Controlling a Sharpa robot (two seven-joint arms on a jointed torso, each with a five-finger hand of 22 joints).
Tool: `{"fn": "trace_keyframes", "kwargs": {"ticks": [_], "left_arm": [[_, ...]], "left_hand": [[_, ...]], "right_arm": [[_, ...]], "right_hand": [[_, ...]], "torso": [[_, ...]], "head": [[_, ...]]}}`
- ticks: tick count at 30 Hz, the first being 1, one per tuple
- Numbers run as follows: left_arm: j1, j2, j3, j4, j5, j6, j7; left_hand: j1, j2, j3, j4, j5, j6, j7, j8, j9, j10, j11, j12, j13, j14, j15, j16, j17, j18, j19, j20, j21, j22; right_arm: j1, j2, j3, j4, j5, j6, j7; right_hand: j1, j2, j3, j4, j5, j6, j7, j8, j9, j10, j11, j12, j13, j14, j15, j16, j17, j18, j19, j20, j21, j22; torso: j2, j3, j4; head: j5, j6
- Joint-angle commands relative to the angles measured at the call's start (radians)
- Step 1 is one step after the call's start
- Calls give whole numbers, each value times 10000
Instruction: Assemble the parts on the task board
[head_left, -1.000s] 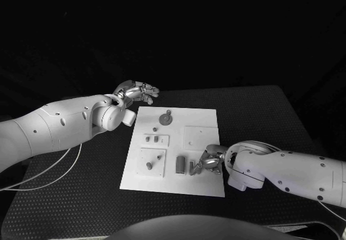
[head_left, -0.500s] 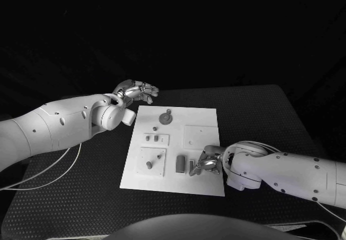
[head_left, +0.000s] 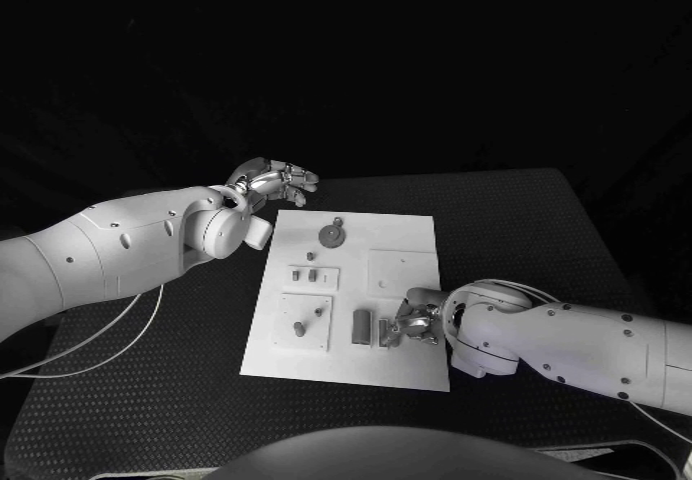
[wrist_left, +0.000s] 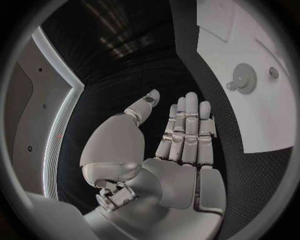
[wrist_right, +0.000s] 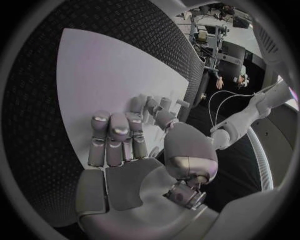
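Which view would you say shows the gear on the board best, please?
The left wrist view: the gear lies unobstructed on the board, its toothed rim visible. The head view shows the gear smaller, as a plain dark disc. In the right wrist view I cannot make it out.

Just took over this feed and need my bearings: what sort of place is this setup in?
Most likely a robotics lab or test bench. A white task board with small parts lies on a black table, worked by the left hand and right hand. The right wrist view shows equipment racks behind.
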Motion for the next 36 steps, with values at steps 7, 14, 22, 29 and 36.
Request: {"fn": "trace_keyframes", "kwargs": {"ticks": [7, 14, 22, 29, 36], "left_arm": [[9, 5, 5, 23, -63, 132, 38], [9, 3, 5, 20, -65, 135, 35], [9, 7, 5, -6, -65, 113, 57], [9, 55, 5, -75, -26, 103, 147], [9, 102, 6, -239, 189, 70, 310]], "left_hand": [[-69, -46, 16, 60, -22, -75, -9, 47, -17, -53, 52, 47, -10, -95, 5, -52, 15, 118, -36, -4, -70, 115], [-72, -44, 15, 65, -22, -77, -9, 48, -18, -54, 52, 47, -10, -95, 6, -53, 18, 118, -36, -4, -72, 117], [-81, -45, 12, 74, -23, -78, -8, 49, -19, -55, 53, 49, -11, -96, 7, -55, 21, 117, -35, -2, -74, 119], [-84, -47, 10, 77, -23, -79, -9, 50, -19, -54, 52, 51, -11, -97, 7, -57, 23, 118, -36, -2, -76, 121], [-80, -47, 11, 76, -23, -73, -12, 55, -19, -44, 46, 59, -8, -97, 6, -58, 26, 119, -37, -3, -78, 123]], "right_arm": [[-29, -25, -15, -83, -109, 46, -72], [-29, -121, -15, -88, 133, -21, 53], [-12, -491, -7, 14, 660, -384, 909], [364, -845, 17, -108, 1184, -839, 2401], [725, -1109, 269, -920, 2639, -1007, 4774]], "right_hand": [[30, -308, 1217, -32, -17, 117, 5, 22, -66, 140, 20, -73, 55, 100, 26, -54, -12, 303, 50, 8, 137, -11], [-13, -704, 1312, -46, -18, 112, 10, 25, -68, 148, 25, -83, 76, 111, 34, -50, -11, 303, 65, 13, 175, -11], [-244, -1790, 1099, 68, 2, -77, 97, -75, -118, 50, 110, -166, 85, 114, 62, -110, -45, 303, 85, 44, 145, -78], [19, -2134, 1164, 154, 4, -762, 324, -392, -204, -45, 322, -159, 119, 73, 187, -165, -47, 303, 80, 31, 84, -160], [258, -2008, 1151, 50, 22, -987, 416, -474, -211, -111, 416, -146, 138, 33, 272, -187, -33, 303, 21, 41, 70, -171]], "torso": [[-2, -6, -1], [0, -1, -1], [-23, 0, 1], [-33, 5, -36], [-78, 10, -54]], "head": [[-4, -6], [-10, 4], [-32, 138], [-79, 394], [-163, 784]]}}
